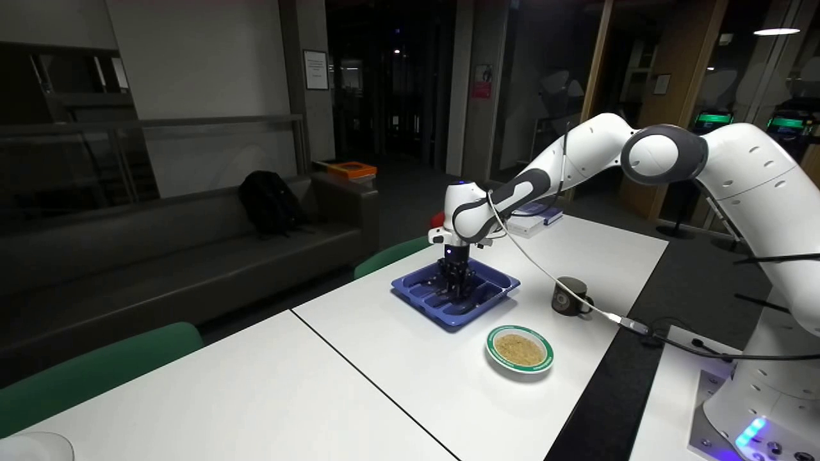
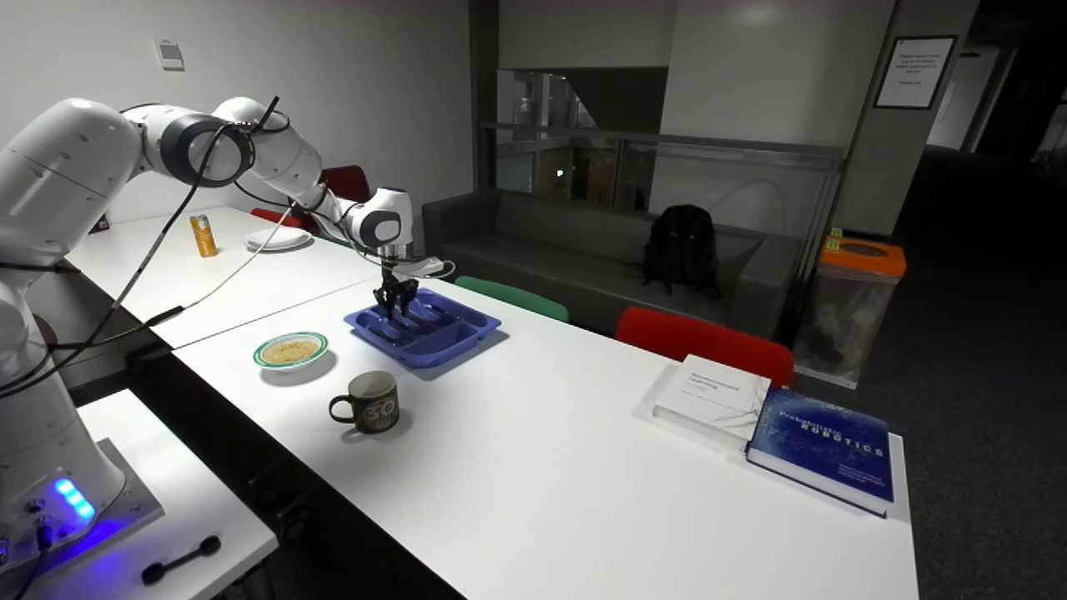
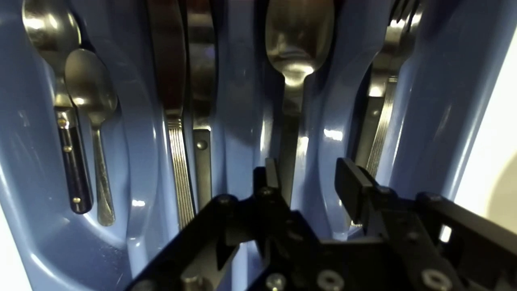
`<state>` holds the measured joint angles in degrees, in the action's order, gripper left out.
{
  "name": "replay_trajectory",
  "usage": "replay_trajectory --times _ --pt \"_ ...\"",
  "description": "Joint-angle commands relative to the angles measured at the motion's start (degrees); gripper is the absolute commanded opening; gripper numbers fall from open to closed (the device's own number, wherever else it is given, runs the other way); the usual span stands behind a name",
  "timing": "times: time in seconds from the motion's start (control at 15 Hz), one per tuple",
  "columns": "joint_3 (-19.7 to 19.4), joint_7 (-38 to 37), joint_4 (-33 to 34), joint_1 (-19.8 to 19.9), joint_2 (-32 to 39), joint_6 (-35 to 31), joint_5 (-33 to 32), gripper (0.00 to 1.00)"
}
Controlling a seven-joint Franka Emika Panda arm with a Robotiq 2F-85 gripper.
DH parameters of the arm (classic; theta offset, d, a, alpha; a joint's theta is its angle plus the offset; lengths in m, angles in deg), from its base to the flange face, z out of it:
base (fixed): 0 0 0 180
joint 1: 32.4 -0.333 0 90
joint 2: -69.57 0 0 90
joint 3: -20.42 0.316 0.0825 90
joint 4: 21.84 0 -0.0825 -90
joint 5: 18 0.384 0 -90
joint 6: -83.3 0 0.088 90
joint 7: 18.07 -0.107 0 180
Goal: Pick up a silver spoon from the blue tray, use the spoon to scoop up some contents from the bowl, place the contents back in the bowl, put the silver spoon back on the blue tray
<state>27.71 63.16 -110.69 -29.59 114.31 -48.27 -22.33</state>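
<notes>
The blue tray point(image 1: 419, 308) lies on the white table; it also shows in an exterior view point(image 2: 427, 360) and in the wrist view point(image 3: 242, 93). A large silver spoon point(image 3: 299, 40) lies in a middle compartment. A small silver spoon point(image 3: 91, 83) and a black-handled spoon point(image 3: 52, 32) share the left compartment. My gripper point(image 3: 310, 178) is open and empty over the tray, pointing down; it shows in both exterior views point(image 1: 456, 288) point(image 2: 398, 310). The large spoon's handle runs between the fingers, nearer the left one. The green-rimmed bowl point(image 1: 492, 349) point(image 2: 290, 365) holds tan contents point(image 1: 519, 350) point(image 2: 288, 351).
Knives point(image 3: 202, 81) and forks point(image 3: 387, 72) lie in the compartments beside the large spoon. A dark mug point(image 1: 569, 296) point(image 2: 373, 402) stands near the bowl and tray. Books point(image 2: 821, 446) lie at a table end. A white cable point(image 1: 538, 266) hangs from the arm past the mug.
</notes>
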Motion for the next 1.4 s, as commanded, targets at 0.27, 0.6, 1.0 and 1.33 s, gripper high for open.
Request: replay_trajectory --times 0.27,0.6,1.0,1.33 --pt "0.8 0.5 1.2 0.6 -1.5 3.1 0.4 1.00" --pt "2.0 -0.6 -5.3 1.5 -9.6 2.3 3.0 1.00" --pt "1.5 -2.8 -18.8 0.7 -24.1 4.4 6.2 1.00" --pt "0.9 -5.3 -29.9 -0.4 -33.9 3.3 7.7 1.00"
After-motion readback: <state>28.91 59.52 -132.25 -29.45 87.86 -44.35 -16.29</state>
